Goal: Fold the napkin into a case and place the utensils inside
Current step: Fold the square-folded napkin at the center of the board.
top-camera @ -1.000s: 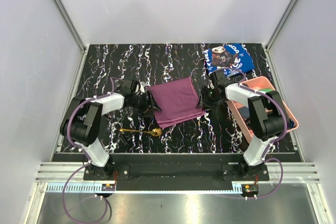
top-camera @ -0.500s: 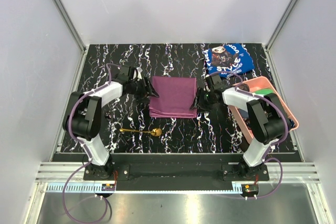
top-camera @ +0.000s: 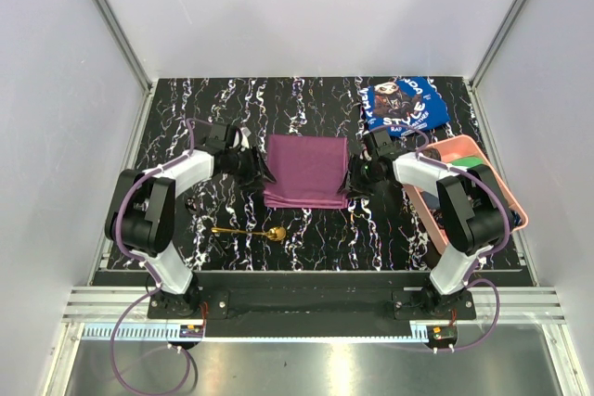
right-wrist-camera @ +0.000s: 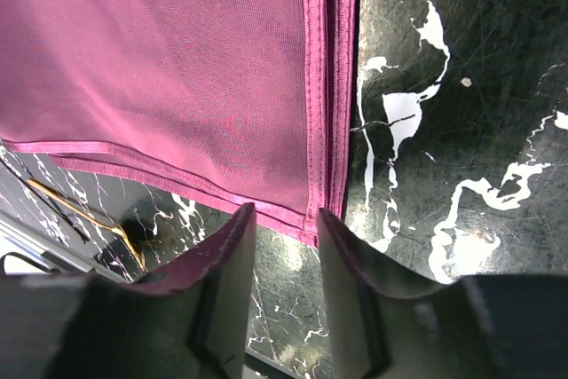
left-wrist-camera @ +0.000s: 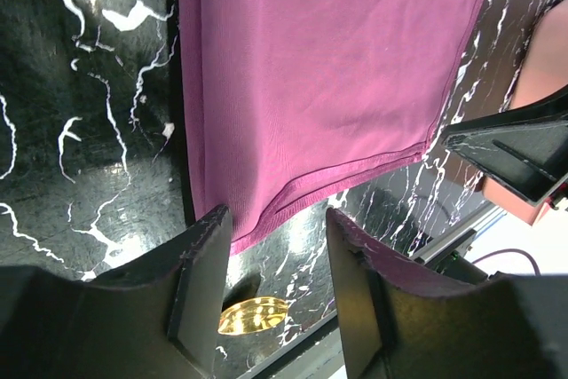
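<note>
Napkin (top-camera: 306, 172) flat on black marbled table (top-camera: 306, 107)

1. The left arm (top-camera: 153, 220) has white shell links set between chunky black joint housings with rounded ends.
2. The right arm (top-camera: 469, 215) is built the same way, with white links and black joints.
3. A thin purple cable (top-camera: 112, 351) runs along each arm and loops out below its base.
4. Both bases are black and stand on a black plate (top-camera: 306, 301) along the near edge of the bench (top-camera: 306, 99).
5. The left jaws are 2 matte black fingers (left-wrist-camera: 200, 286) with flat inner faces and bevelled tips.
6. The right jaws are 2 black fingers (right-wrist-camera: 226, 286) of the same shape.
</note>
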Action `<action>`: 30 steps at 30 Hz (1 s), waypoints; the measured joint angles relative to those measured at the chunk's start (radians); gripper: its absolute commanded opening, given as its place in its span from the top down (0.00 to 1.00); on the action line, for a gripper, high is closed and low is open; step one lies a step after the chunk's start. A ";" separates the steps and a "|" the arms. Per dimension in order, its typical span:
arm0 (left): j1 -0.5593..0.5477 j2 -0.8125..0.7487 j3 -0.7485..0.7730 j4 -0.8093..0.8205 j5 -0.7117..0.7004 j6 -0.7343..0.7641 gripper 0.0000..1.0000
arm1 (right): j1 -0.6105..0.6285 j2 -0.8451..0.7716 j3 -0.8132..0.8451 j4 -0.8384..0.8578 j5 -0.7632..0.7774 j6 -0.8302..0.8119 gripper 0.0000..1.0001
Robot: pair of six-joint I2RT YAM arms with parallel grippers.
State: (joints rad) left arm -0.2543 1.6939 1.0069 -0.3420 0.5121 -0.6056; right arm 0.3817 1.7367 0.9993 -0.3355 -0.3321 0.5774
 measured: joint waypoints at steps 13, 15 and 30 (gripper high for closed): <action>-0.001 -0.001 -0.093 0.001 0.007 0.000 0.45 | 0.015 0.009 0.000 -0.002 -0.001 0.003 0.60; -0.001 -0.005 -0.102 0.000 0.007 0.000 0.46 | 0.021 0.014 0.000 -0.004 0.002 0.003 0.60; -0.003 -0.023 -0.117 0.007 0.012 -0.001 0.61 | 0.130 0.015 0.081 -0.144 0.216 -0.082 0.60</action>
State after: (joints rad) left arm -0.2573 1.6707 0.8898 -0.3347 0.5240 -0.6067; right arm 0.5121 1.7519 1.0805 -0.4797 -0.1158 0.4950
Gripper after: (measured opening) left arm 0.413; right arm 0.410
